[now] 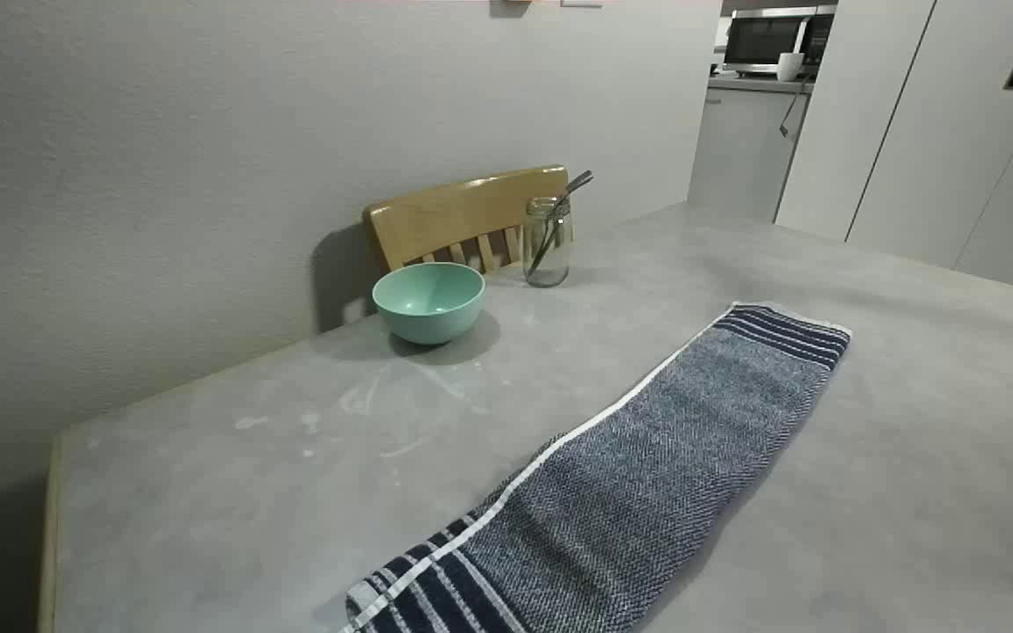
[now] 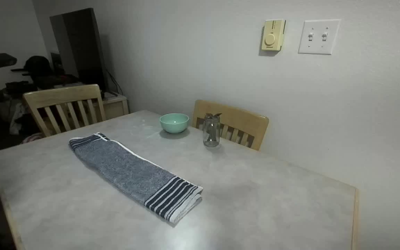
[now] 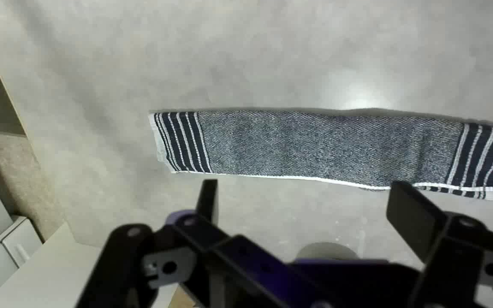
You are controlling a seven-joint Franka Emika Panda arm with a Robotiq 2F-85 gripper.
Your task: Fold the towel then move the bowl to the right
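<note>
The towel [image 1: 647, 466] lies on the table as a long narrow strip, doubled lengthwise, with navy and white stripes at both ends. It also shows in an exterior view [image 2: 127, 170] and in the wrist view [image 3: 315, 145]. The mint-green bowl [image 1: 429, 308] stands upright near the wall side of the table, apart from the towel; it also shows in an exterior view [image 2: 174, 123]. In the wrist view the bowl is hidden behind the gripper body; only a rounded shadow shows. My gripper [image 3: 304, 188] is open and empty above the table. It is not visible in either exterior view.
A glass jar [image 1: 547, 251] holding metal utensils stands beside the bowl, also seen in an exterior view [image 2: 211, 133]. A wooden chair [image 2: 236, 116] stands against the wall behind them. Another chair [image 2: 64, 99] stands at the table's far end. The table edge [image 2: 355, 218] borders the wall.
</note>
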